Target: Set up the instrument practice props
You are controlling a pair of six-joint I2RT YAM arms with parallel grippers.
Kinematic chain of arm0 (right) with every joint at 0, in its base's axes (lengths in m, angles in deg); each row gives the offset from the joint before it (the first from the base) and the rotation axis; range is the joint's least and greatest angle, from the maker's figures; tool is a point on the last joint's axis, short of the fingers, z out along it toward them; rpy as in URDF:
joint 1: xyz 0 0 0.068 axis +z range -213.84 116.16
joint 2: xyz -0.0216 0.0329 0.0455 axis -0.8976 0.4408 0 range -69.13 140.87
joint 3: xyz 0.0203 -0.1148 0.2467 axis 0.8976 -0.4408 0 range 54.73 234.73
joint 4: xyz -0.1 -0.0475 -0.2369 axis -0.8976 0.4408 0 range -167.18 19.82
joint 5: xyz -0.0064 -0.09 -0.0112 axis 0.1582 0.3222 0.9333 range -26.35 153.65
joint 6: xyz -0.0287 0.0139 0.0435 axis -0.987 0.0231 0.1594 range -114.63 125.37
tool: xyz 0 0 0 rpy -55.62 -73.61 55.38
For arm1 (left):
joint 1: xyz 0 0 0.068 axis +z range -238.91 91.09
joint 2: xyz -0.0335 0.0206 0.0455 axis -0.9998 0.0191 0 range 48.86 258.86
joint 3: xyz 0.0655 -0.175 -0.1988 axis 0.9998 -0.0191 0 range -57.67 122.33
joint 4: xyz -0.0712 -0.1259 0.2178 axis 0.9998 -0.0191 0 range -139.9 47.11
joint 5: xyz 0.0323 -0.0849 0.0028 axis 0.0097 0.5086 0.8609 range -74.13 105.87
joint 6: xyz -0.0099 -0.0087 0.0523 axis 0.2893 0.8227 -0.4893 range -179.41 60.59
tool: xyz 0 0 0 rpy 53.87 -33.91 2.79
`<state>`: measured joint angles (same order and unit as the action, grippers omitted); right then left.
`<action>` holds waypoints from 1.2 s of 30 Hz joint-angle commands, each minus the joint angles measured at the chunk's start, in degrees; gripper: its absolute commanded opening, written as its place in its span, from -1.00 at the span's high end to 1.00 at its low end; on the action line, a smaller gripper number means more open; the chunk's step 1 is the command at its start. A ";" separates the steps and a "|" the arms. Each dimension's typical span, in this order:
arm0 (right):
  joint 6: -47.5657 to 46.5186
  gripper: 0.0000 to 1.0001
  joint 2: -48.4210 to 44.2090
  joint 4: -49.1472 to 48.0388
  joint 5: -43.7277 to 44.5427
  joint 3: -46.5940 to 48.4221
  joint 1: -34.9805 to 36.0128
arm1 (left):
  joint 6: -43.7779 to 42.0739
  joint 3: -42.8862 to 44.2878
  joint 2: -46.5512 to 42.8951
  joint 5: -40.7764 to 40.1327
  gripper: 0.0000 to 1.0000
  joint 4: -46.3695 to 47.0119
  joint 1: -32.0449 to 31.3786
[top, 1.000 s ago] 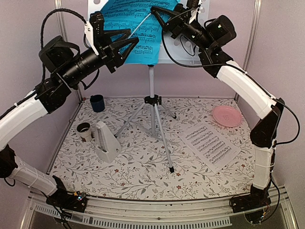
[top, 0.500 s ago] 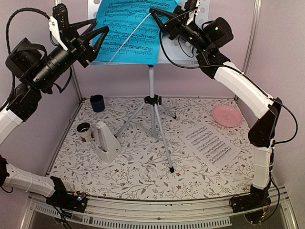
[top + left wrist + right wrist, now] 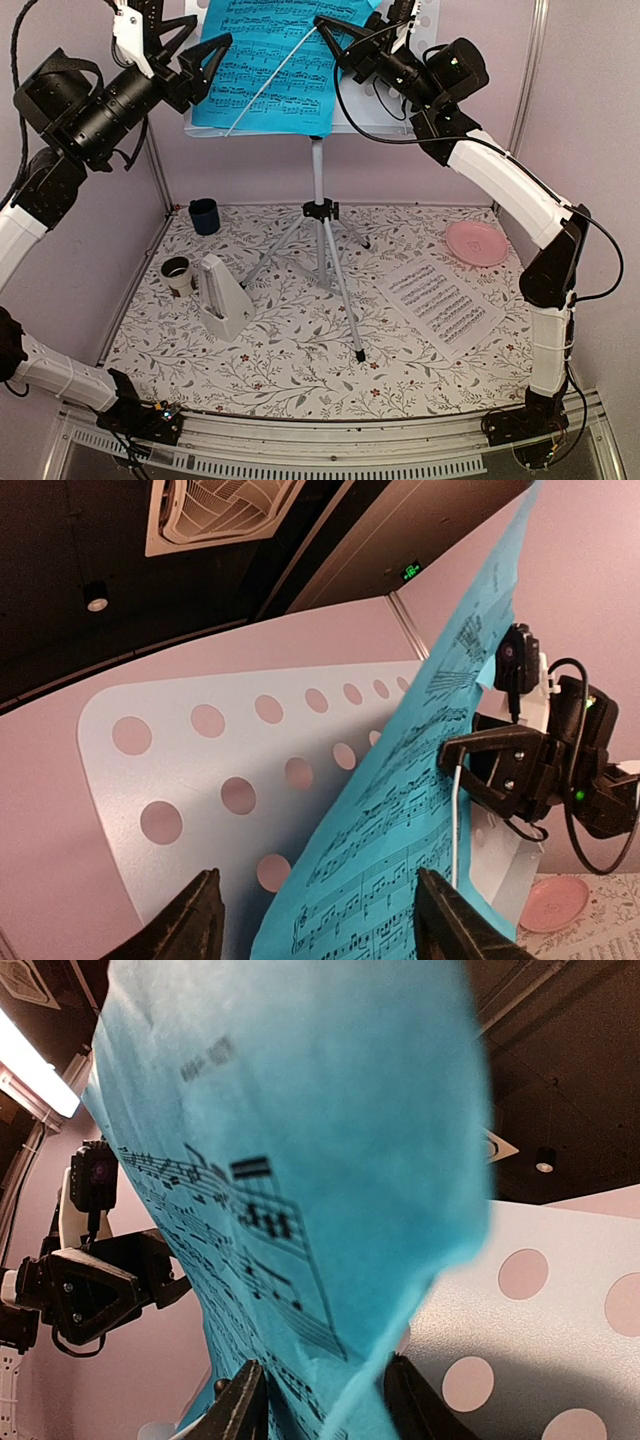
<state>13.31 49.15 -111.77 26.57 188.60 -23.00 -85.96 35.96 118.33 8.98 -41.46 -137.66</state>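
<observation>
Presently — blue music sheet (image 3: 270, 70) bowed off music stand (image 3: 180, 770) at far edge of tabletop (image 3: 300, 370); left gripper (image 3: 315, 920) jaws wide apart, clear; right gripper (image 3: 322, 1405) jaws apart astride sheet. Likely hazard — unclamped sheet slipping down.

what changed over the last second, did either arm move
The left gripper swung up and to the left, off the front of the blue sheet, and is open beside its left edge. The right gripper stayed at the sheet's top right corner. The stand, metronome and white sheet did not move.
</observation>
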 commanded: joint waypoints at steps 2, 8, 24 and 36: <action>-0.16 0.18 0.90 -0.49 0.27 1.33 0.30 | -4.89 2.00 0.46 -2.06 -0.38 -1.37 -0.47; -0.21 0.19 1.09 -0.50 1.31 1.32 0.51 | -6.54 7.20 4.68 0.59 0.12 -6.05 -0.47; -4.88 -0.06 -0.65 1.48 14.31 1.14 1.08 | -5.69 5.32 4.39 -3.15 1.00 -2.05 -0.41; -7.33 -0.12 -3.90 0.06 18.90 -4.18 1.09 | -6.29 5.35 2.86 -6.98 1.00 -3.77 1.08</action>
<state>6.82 47.80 -111.48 42.17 186.87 -21.58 -92.01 40.83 122.35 4.13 -45.03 -137.33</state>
